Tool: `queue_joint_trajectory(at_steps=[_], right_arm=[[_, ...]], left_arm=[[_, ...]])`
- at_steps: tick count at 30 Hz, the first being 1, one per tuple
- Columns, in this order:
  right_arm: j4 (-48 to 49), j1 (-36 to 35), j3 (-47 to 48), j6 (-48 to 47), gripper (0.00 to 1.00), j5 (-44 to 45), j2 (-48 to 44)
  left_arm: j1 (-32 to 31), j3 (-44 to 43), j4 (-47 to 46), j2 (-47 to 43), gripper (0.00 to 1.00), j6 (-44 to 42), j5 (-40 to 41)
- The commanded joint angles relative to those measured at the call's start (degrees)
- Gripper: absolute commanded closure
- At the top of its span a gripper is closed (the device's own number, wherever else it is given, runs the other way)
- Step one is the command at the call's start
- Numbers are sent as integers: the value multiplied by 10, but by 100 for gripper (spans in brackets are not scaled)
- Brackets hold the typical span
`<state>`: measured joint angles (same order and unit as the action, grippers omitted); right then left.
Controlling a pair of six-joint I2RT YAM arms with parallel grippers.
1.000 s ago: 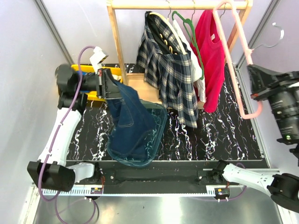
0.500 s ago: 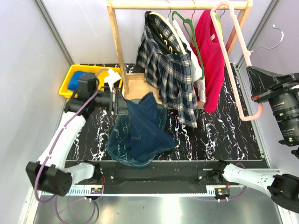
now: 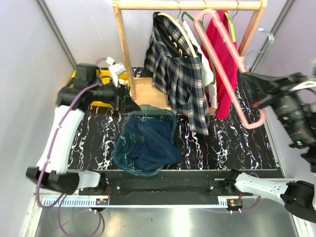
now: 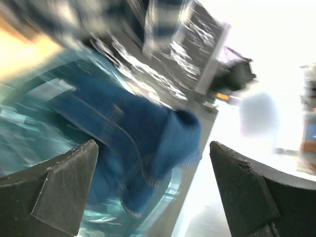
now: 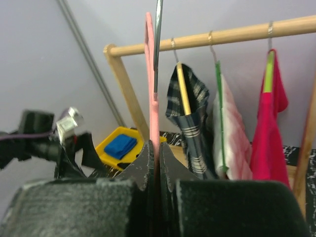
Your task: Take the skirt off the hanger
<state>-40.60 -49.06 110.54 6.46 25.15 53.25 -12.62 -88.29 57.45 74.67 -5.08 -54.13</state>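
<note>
**Skirt off the hanger and lying in the basket**

Nearest the arm bases, the teal mesh basket point(image 3: 117, 154) is standing on the marbled black bench point(image 3: 222, 143), and the denim skirt point(image 3: 148, 145) is lying crumpled inside it. The skirt is filling most of the basket's floor and nothing is gripping it.

Just past the basket's far-left rim, the left claw point(image 3: 134, 106) is hovering with its fingers spread apart and nothing between them. Its wrist camera is looking down past both fingers onto the blue denim, though that view is blurred.

To the right of the basket and well above it, the right claw point(image 5: 155, 148) is pressing together on the upper bar of the pink hanger point(image 5: 149, 74). It is holding the hanger bare, tilted and clear of the skirt.

Beyond the basket, the wooden rack point(image 3: 123, 44) is carrying a plaid garment point(image 3: 180, 79), a white one and a red top point(image 5: 269, 123) on their own hangers. A yellow bin point(image 5: 106, 145) is sitting off the basket's far-left side, partly hidden behind the left arm.

Judging by this, the removal itself is looking finished, since skirt and hanger are well apart and the skirt is resting where it belongs. What is probably remaining is putting the empty hanger somewhere, perhaps on the rack's rail, and drawing both arms clear of the basket.
</note>
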Motion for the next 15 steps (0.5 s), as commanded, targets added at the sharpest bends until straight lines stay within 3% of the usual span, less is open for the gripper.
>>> queue_joint_trajectory(at_steps=[1, 4, 9, 12, 15], right_arm=[[-2, 1, -26, 32, 100, -81, 40], [8, 1, -48, 44, 100, -106, 47], [10, 1, -96, 99, 100, -221, 88], [35, -6, -135, 140, 100, -302, 157], [96, -28, -152, 150, 100, -313, 208]], left_arm=[[-4, -69, 22, -76, 1, -105, 262], [-6, -29, -1, -121, 1, -136, 356], [-6, 22, -15, -186, 1, -113, 308], [10, 0, -50, -202, 1, -84, 315], [54, -34, -53, -182, 1, -56, 284]])
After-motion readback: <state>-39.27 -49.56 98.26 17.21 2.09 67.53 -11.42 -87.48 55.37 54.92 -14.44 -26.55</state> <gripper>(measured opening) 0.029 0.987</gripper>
